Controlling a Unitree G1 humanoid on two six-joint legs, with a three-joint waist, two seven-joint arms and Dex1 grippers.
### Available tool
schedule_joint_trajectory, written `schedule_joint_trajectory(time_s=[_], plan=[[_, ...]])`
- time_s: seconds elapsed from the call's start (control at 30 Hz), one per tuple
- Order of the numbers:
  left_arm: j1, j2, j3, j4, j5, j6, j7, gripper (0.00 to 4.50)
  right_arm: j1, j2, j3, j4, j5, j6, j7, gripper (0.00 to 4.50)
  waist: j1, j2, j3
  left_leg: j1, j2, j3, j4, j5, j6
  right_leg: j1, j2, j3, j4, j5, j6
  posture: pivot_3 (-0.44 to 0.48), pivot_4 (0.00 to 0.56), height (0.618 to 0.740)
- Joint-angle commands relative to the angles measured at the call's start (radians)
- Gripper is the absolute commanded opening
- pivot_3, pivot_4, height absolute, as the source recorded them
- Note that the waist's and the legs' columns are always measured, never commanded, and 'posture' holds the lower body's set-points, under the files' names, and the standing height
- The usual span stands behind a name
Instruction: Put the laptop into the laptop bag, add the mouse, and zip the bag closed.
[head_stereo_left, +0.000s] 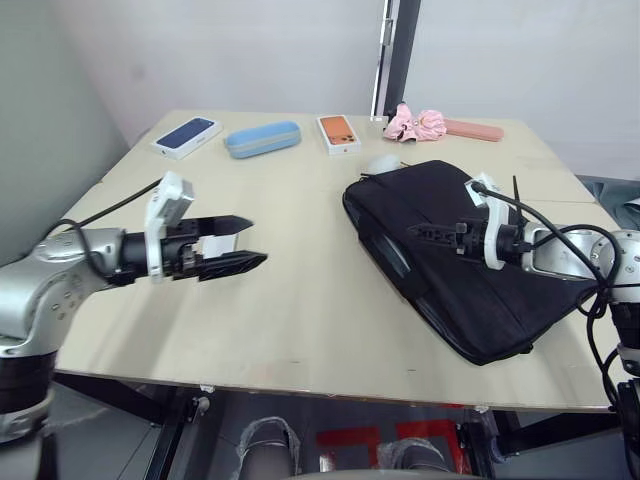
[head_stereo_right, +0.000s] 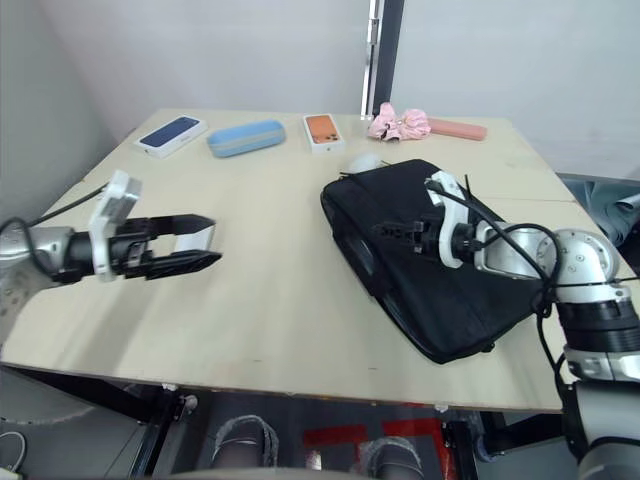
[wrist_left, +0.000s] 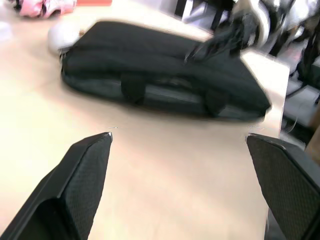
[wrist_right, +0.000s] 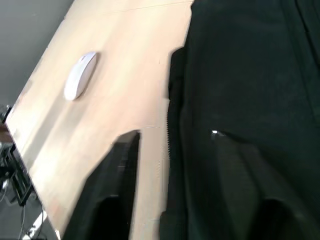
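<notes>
The left claw (head_stereo_left: 236, 243) hangs over the bare desk (head_stereo_left: 300, 300), its fingers spread wide. The right claw (head_stereo_left: 432, 236) sits over the laptop bag (head_stereo_left: 450, 260), fingers apart. Left of the bag lies the mouse (wrist_right: 80, 76), on the desk.

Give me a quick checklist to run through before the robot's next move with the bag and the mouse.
1. Laptop bag flat on the table: ok.
2. Laptop inside the bag: cannot tell.
3. Mouse in the bag: not ok, it lies on the table beside the bag.
4. Left gripper open and free: ok.
5. Right gripper over the bag: ok; open or shut: partly open.
6. Zipper closed: cannot tell.
</notes>
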Motion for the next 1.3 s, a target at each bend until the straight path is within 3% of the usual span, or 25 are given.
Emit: schedule_joint_trajectory(time_s=[0.03, 0.07, 0.2, 0.33, 0.47, 0.67, 0.83, 1.3], plan=[[0.11, 0.095, 0.11, 0.008, 0.067, -0.098, -0.08, 4.5, -0.027, -0.075, -0.017, -0.009, -0.091, -0.003, 0.159, 4.06, -0.007, 0.0, 0.0, 0.0, 0.0, 0.0, 0.0, 0.0, 0.0, 0.0, 0.0, 0.0, 0.0, 0.0, 0.0, 0.0, 0.15, 0.74], [0.134, 0.112, 0.128, 0.016, 0.072, -0.111, -0.093, 4.5, -0.028, -0.09, -0.015, -0.011, -0.115, -0.005, 0.194, 4.45, -0.007, 0.0, 0.0, 0.0, 0.0, 0.0, -0.001, -0.001, 0.001, 0.0, 0.0, 0.0, 0.0, -0.001, 0.0, 0.0, 0.15, 0.74], [0.23, 0.151, 0.242, 0.088, 0.108, -0.171, -0.133, 4.5, 0.045, -0.228, -0.062, -0.128, -0.171, -0.041, 0.446, 4.48, -0.003, 0.0, 0.0, 0.001, 0.0, 0.0, -0.002, -0.003, 0.004, 0.0, 0.0, 0.0, 0.0, -0.002, -0.002, 0.0, 0.15, 0.74], [0.282, 0.14, 0.344, 0.224, 0.165, -0.231, -0.102, 4.5, 0.326, -0.437, -0.162, -0.253, -0.372, -0.211, 0.723, 4.48, 0.009, -0.001, -0.001, 0.001, 0.0, 0.0, -0.005, -0.003, 0.004, 0.001, 0.0, -0.001, -0.003, -0.003, -0.002, 0.0, 0.15, 0.74], [0.295, 0.115, 0.41, 0.329, 0.193, -0.282, -0.053, 4.5, 0.561, -0.456, -0.35, -0.248, -0.566, -0.436, 0.896, 4.48, 0.006, -0.002, -0.001, 0.002, 0.001, 0.001, -0.005, -0.003, 0.005, 0.001, 0.0, -0.001, -0.004, -0.003, -0.003, 0.0, 0.15, 0.74], [0.378, 0.092, 0.423, 0.423, 0.247, -0.308, -0.002, 4.5, 0.72, -0.355, -0.519, -0.11, -0.767, -0.688, 0.956, 4.48, -0.011, -0.005, -0.004, 0.009, 0.001, 0.004, -0.004, -0.003, 0.005, 0.003, 0.0, 0.003, 0.0, -0.004, -0.004, 0.0, 0.15, 0.74], [0.452, 0.088, 0.423, 0.402, 0.291, -0.388, -0.01, 4.5, 0.75, -0.312, -0.593, -0.023, -0.797, -0.723, 0.983, 4.48, -0.018, -0.005, -0.004, 0.01, 0.001, 0.004, -0.004, -0.003, 0.006, 0.004, 0.0, 0.003, 0.0, -0.004, -0.004, 0.0, 0.15, 0.74], [0.388, 0.08, 0.393, 0.27, 0.188, -0.311, 0.018, 4.5, 0.688, -0.301, -0.555, -0.07, -0.776, -0.698, 0.989, 4.48, -0.019, -0.004, -0.005, 0.017, 0.002, 0.004, -0.005, -0.003, 0.006, 0.011, 0.001, 0.003, 0.0, -0.004, -0.004, 0.0, 0.15, 0.74]])
